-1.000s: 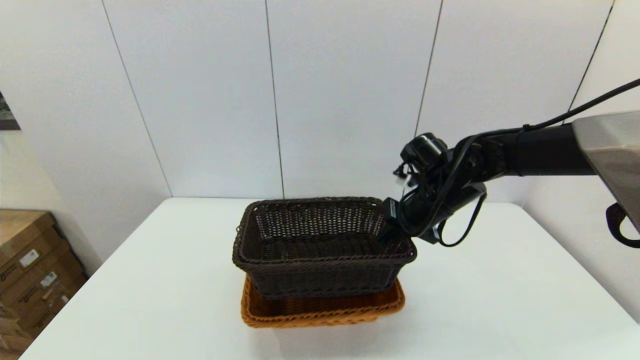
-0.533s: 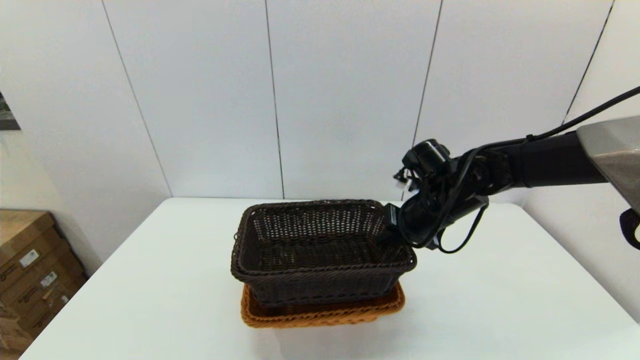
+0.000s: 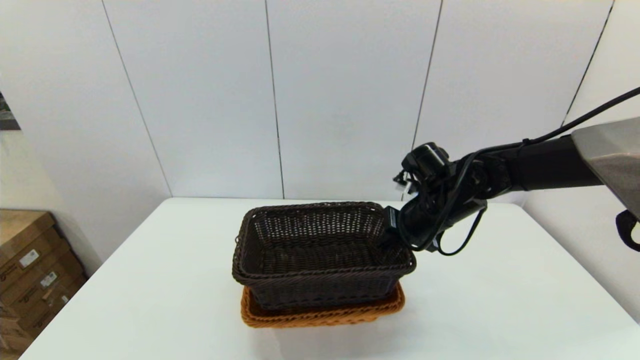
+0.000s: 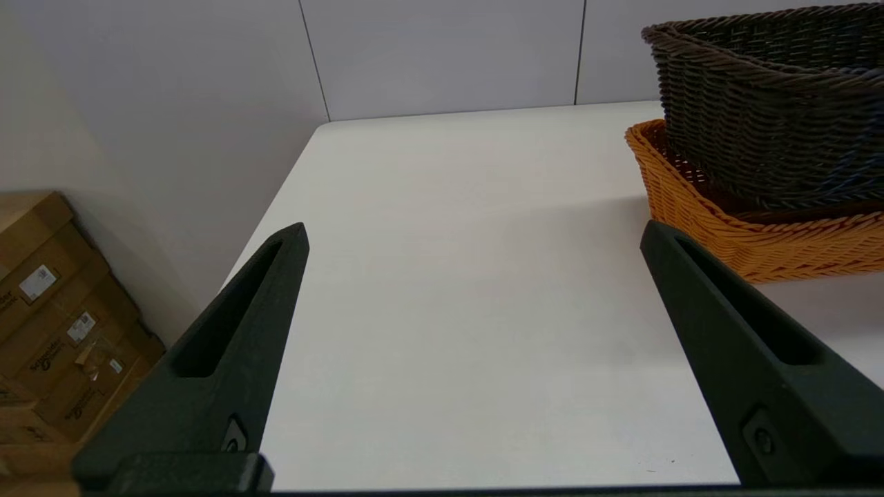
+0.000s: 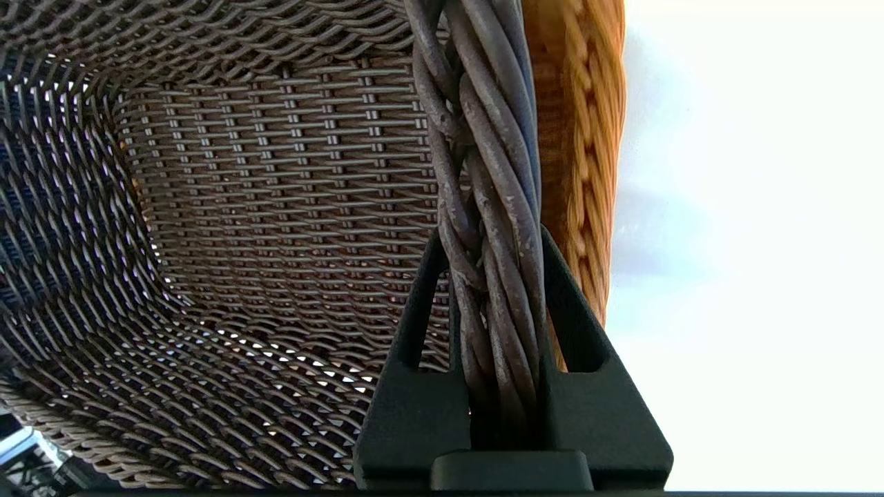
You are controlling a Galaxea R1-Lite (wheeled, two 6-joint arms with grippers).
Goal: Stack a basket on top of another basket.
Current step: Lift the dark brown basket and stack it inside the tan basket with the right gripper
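- The dark brown basket (image 3: 320,255) is located at the centre of the desk (image 3: 500,310), still being lowered into the orange basket (image 3: 320,312); its base is enclosed by the orange rim on all visible sides.
- The dark brown basket is seen tilted slightly, its right end a little higher than its left.
- Only the braided rim and upper wall of the orange basket are visible below and around the dark one; it rests flat on the desk.
- The right gripper (image 5: 494,276) is positioned at the right-hand short rim of the dark brown basket. Its jaws are closed on the braided rim, one finger inside the basket and one outside.
- The right arm is extended from the right side across the desk to that rim.
- The left gripper (image 4: 473,235) is held well above the level of the desk top, at its near left side, well apart from both baskets. Its jaws are spread wide and nothing is held.
- Cardboard boxes (image 3: 30,270) are stacked on the floor left of the desk.
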